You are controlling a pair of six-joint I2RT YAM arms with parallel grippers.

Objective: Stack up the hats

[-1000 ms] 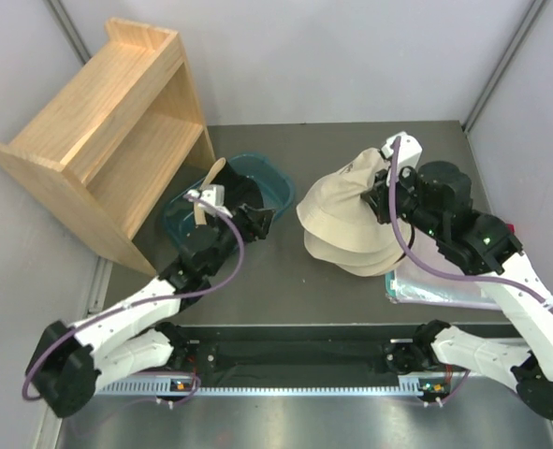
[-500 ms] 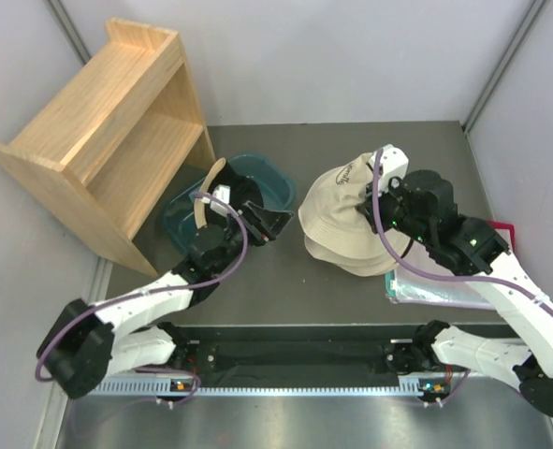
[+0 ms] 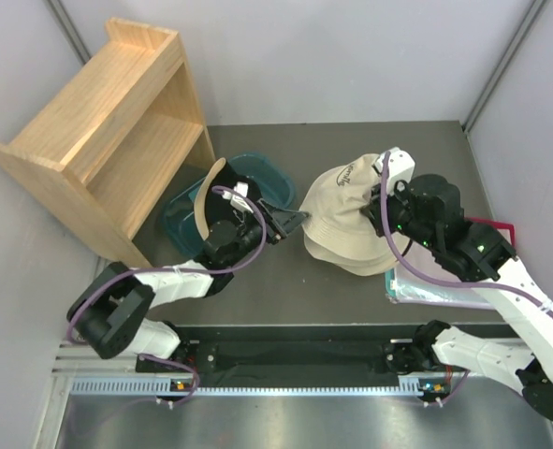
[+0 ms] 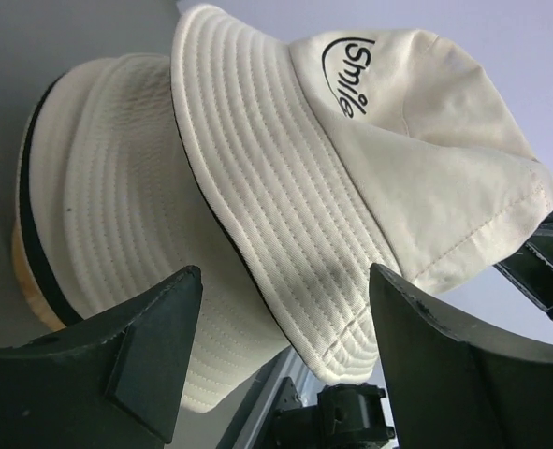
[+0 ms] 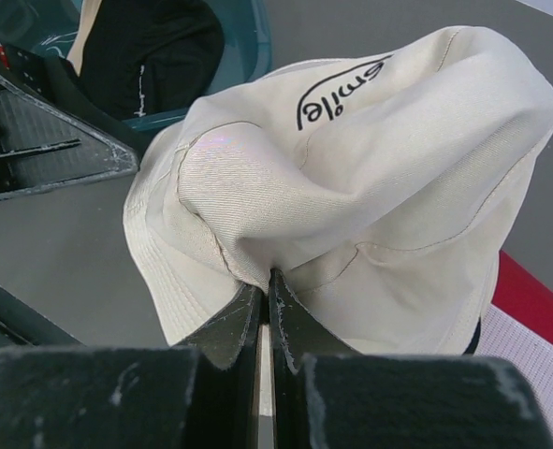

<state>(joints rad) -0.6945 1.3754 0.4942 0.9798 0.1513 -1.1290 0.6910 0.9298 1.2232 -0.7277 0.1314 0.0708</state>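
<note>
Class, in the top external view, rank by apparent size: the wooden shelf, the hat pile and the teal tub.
1. Wooden shelf, clearly largest.
2. Hat pile and teal tub: they look alike, and the tub is partly hidden, so no ranking.

The hats (image 4: 285, 206) are matt cream cloth, twill-woven, brims ridged with stitching. The tub (image 3: 262, 161) is glossy teal plastic, the shelf (image 3: 98, 122) smooth pale wood, the counter (image 3: 295, 281) matt grey.

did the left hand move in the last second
Yes. The left hand has slid right in the top view, away from the tub and closer to the hats.
</note>
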